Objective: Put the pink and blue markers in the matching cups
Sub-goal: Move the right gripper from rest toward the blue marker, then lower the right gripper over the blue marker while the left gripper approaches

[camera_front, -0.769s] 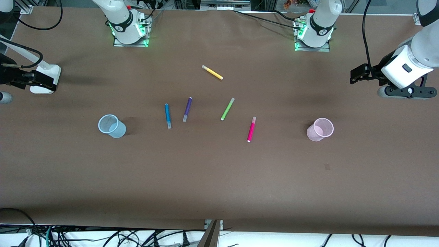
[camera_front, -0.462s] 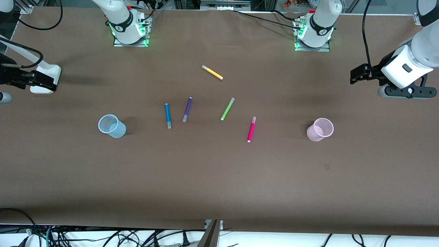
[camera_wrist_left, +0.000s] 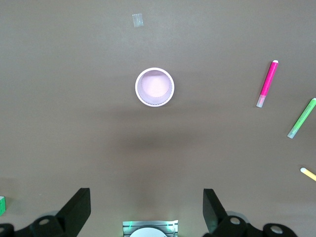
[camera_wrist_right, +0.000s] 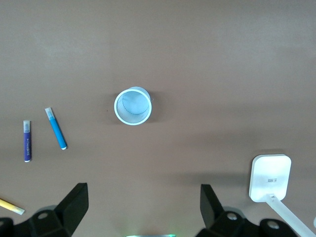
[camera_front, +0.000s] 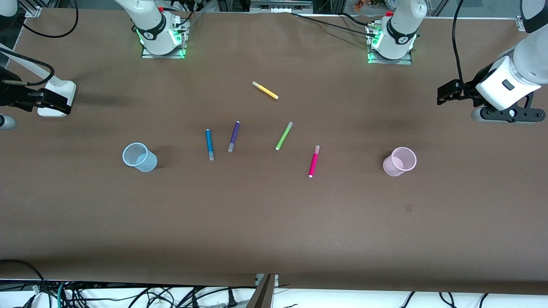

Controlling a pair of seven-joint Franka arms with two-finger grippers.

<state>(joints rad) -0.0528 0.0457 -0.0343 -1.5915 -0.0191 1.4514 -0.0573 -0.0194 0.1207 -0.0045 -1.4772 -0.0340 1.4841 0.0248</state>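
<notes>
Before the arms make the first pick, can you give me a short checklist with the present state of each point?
1. Pink marker lies free on the table, nothing touching it: ok.
2. Blue marker lies apart from the purple marker beside it: ok.
3. Pink cup upright and empty, toward the left arm's end: ok.
4. Blue cup upright and empty, toward the right arm's end: ok.
5. Left gripper jaws open, holding nothing, over the table beside the pink cup: ok.
6. Right gripper jaws open, holding nothing, over the table beside the blue cup: ok.
</notes>
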